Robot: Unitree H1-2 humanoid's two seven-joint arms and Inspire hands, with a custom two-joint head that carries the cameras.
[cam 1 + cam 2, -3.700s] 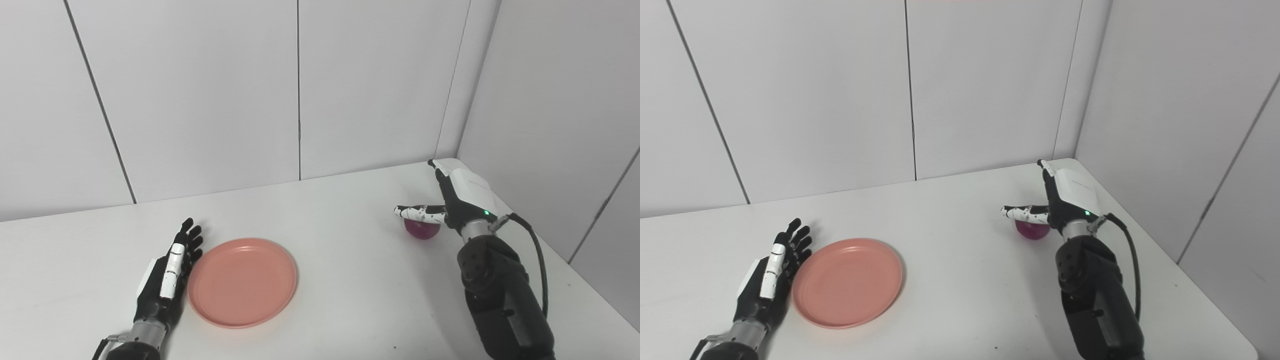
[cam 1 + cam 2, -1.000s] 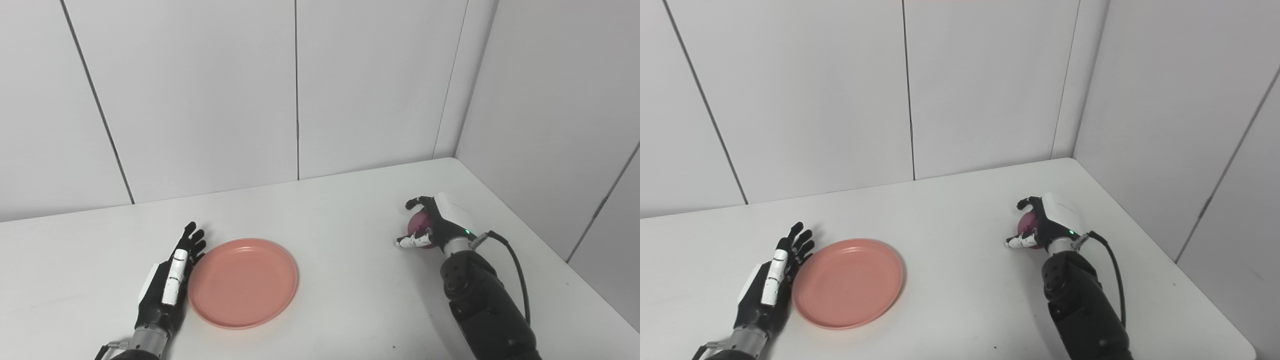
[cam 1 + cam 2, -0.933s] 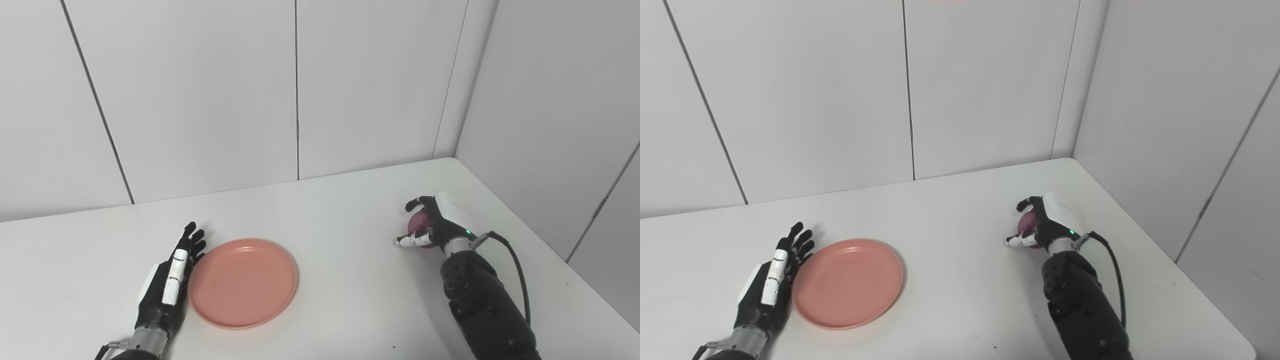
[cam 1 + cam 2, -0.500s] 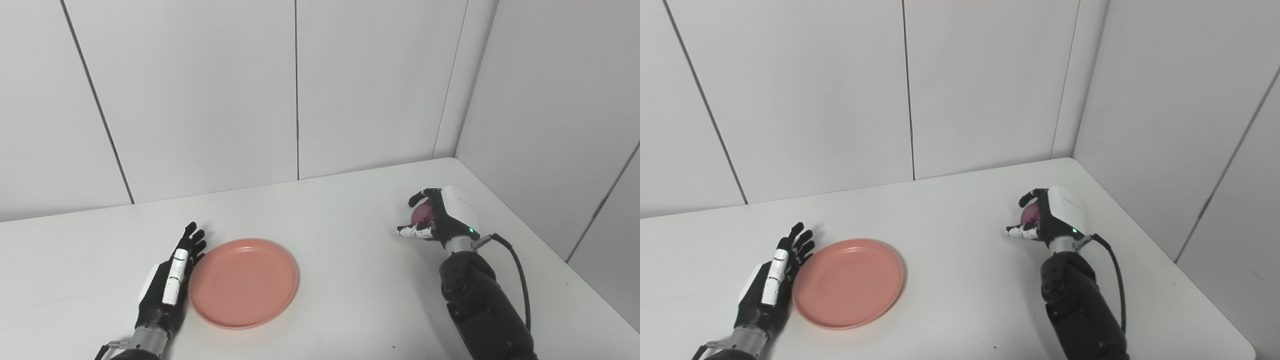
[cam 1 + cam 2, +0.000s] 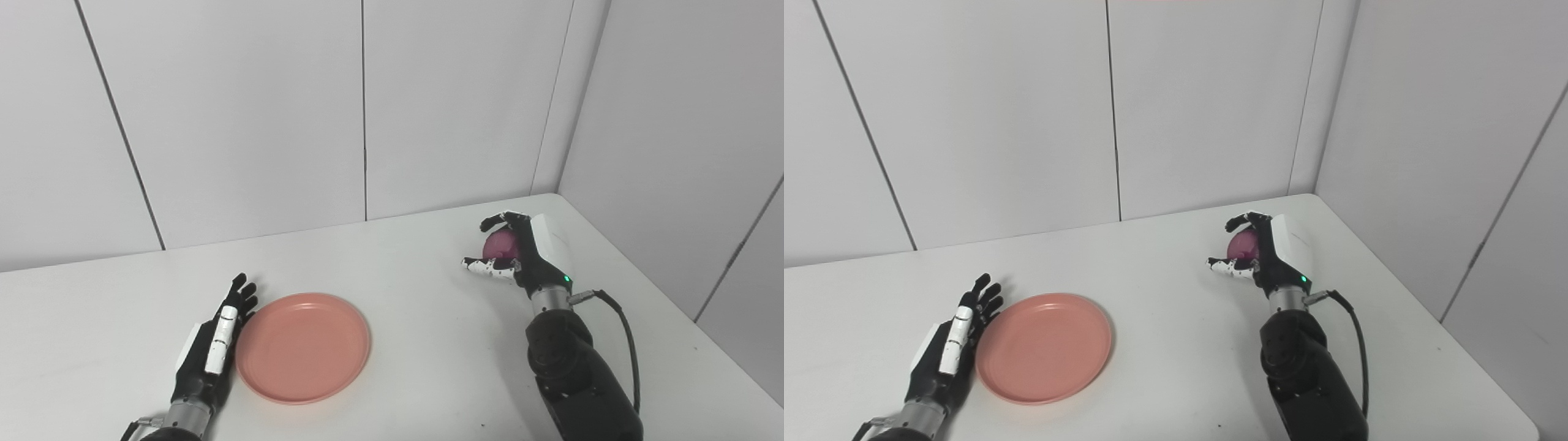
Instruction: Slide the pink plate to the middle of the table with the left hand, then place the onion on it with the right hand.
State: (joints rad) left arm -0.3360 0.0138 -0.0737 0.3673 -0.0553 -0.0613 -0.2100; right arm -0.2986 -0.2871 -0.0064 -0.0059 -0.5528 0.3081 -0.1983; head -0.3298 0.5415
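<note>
The pink plate (image 5: 303, 348) lies flat on the white table (image 5: 416, 343), left of the middle. My left hand (image 5: 211, 349) is open, its fingers straight, and rests edge-on against the plate's left rim. My right hand (image 5: 520, 254) is shut on the purple-red onion (image 5: 501, 246) and holds it above the table at the right, well to the right of the plate. The onion also shows in the right eye view (image 5: 1243, 245), partly covered by the fingers.
White wall panels close off the table at the back and on the right. The table's right edge (image 5: 674, 306) runs close to my right arm. Bare table surface lies between the plate and the right hand.
My right hand closed on the onion, lifted it off the table and moved it left. My left hand and the plate shifted slightly to the right.
</note>
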